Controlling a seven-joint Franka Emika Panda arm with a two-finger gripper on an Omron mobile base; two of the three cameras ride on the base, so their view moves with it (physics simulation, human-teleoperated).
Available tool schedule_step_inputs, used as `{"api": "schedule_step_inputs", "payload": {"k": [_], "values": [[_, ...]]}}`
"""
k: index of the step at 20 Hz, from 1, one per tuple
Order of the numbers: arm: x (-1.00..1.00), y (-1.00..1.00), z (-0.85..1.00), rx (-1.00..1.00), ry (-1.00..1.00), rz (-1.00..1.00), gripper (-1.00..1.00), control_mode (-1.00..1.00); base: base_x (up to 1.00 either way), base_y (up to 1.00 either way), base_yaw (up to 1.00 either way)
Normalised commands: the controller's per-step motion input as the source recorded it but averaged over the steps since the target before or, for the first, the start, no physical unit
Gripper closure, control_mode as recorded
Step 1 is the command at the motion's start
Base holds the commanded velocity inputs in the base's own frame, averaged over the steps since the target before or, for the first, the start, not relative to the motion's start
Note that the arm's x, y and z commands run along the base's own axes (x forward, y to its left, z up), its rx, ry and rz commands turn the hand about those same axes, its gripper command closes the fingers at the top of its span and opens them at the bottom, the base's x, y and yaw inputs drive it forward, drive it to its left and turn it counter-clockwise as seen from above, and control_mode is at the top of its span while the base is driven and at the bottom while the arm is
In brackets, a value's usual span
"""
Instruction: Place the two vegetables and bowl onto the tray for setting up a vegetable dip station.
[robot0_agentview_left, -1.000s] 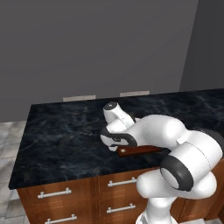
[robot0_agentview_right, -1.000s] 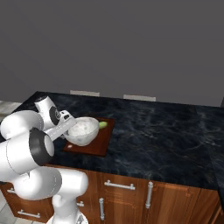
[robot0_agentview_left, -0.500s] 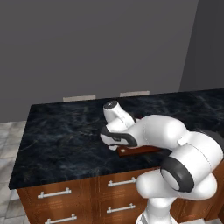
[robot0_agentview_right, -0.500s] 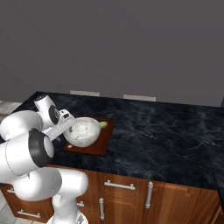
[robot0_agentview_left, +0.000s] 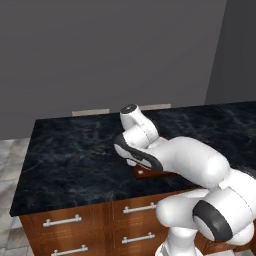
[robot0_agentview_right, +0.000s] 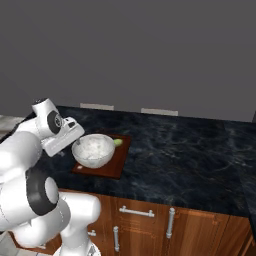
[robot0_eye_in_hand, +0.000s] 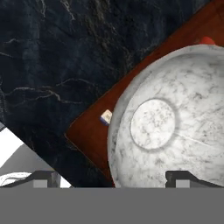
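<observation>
Clearly set on the tray (robot0_agentview_right: 111, 166): a white marbled bowl (robot0_agentview_right: 93, 150), upright, sitting toward the board's left half in the right base view. Just behind the bowl's right rim, a small green vegetable (robot0_agentview_right: 118, 142) peeking out, also over the board. Seen from the hand view instead: bowl (robot0_eye_in_hand: 168, 131) from above with its flat inner bottom, a sliver of an orange-red vegetable (robot0_eye_in_hand: 207, 40) at the far rim, and a small white spot (robot0_eye_in_hand: 106, 117) on the bare reddish-brown corner of the tray (robot0_eye_in_hand: 89, 131) beside the bowl. From the left base view, merely a thin strip of tray (robot0_agentview_left: 150, 173) under the white arm; bowl and vegetables hidden behind it.

End effector (robot0_eye_in_hand: 112, 179) spread wide, one dark fingertip at each lower side of the hand view, nothing between them, hovering at the bowl's near rim; in the right base view, end effector (robot0_agentview_right: 75, 141) at the bowl's left edge.

Tray lying near the front edge of the dark marbled surface (robot0_agentview_right: 190, 150). Broad bare stretch of surface to the right and behind; wood drawers (robot0_agentview_right: 145, 220) below the front edge.
</observation>
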Motion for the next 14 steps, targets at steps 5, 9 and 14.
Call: {"api": "schedule_step_inputs", "payload": {"k": [5, 9, 14], "values": [[-0.56, -0.30, 0.39, 0.00, 0.00, 0.00, -1.00, -1.00, 0.00, 0.00, 0.00], [-0.51, -0.25, 0.33, 0.00, 0.00, 0.00, -1.00, -1.00, 0.00, 0.00, 0.00], [-0.45, -0.16, 0.24, 0.00, 0.00, 0.01, -1.00, -1.00, 0.00, 0.00, 0.00]]}}
